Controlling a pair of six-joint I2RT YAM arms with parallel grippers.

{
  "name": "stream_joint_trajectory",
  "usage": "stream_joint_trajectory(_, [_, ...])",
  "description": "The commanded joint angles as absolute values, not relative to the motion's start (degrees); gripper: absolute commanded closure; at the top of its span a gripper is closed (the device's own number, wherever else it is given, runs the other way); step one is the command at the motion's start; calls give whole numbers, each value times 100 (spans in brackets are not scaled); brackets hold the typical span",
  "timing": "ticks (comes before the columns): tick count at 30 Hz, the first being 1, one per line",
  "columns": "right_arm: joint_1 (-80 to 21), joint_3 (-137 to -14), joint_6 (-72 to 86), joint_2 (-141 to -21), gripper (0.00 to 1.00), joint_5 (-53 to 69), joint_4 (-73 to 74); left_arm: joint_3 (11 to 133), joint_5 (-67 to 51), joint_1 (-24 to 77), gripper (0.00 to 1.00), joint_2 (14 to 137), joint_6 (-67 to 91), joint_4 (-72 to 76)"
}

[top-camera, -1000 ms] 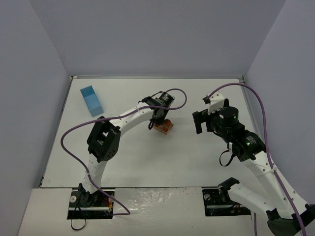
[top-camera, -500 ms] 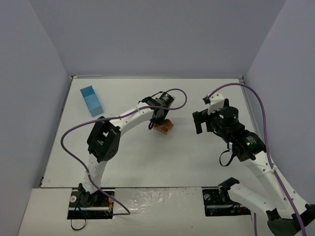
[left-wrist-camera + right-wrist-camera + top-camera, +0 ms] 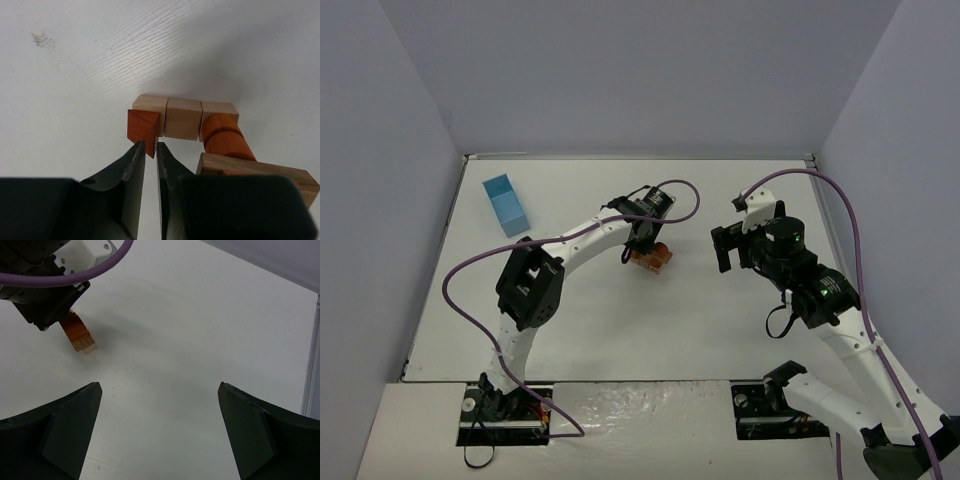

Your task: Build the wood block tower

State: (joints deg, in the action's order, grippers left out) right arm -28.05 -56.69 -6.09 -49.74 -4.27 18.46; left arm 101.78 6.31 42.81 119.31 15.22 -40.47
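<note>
left claw (image 3: 151, 146) is nearly shut, its tips at a corner of the red triangle (image 3: 144, 127) beside the block tower (image 3: 182, 119), mid surface (image 3: 75, 75). right claw (image 3: 159, 387) gapes wide, empty, well apart.

In your overhead view the wood block tower (image 3: 654, 259) stands on the table (image 3: 620, 325) at mid-frame. The left gripper (image 3: 642, 247) is right over its left edge, the right gripper (image 3: 724, 249) is well apart to its right, and the rectangular box (image 3: 505, 204) lies far off at the upper left. From the left wrist you see a row of three cubes (image 3: 182, 118) across mid-frame, with the triangular block (image 3: 144, 126) against the front of the leftmost cube. The cylinder (image 3: 225, 137) lies before the rightmost cube, and the plank (image 3: 255, 175) is just below it at the lower right.
</note>
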Motion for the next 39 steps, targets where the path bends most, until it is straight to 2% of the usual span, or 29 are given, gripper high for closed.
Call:
stream_joint_trajectory(1, [-2760,-5792,-650,-4904,0,-439,1617,10178,749,4324,87,11305,1573,-4032])
stream_joint_trajectory(15, [-2745,-5888,-668,-4922,0,-492,1617,9607,773,4172,87,10458,1696,-4034])
stream_joint_trajectory(25, [-2733,-6239,-598,-4774,0,-1401,1608,8666,1176,3252,86,8106,1707,-4055])
stream_joint_trajectory(31, [-2742,-6476,-560,-4360,0,-2778,1566,8037,1440,2470,78,6652,1276,-4093])
stream_joint_trajectory(39, [-2735,-6344,-605,-3573,0,-3776,1384,7384,2139,2023,53,5106,759,-4188])
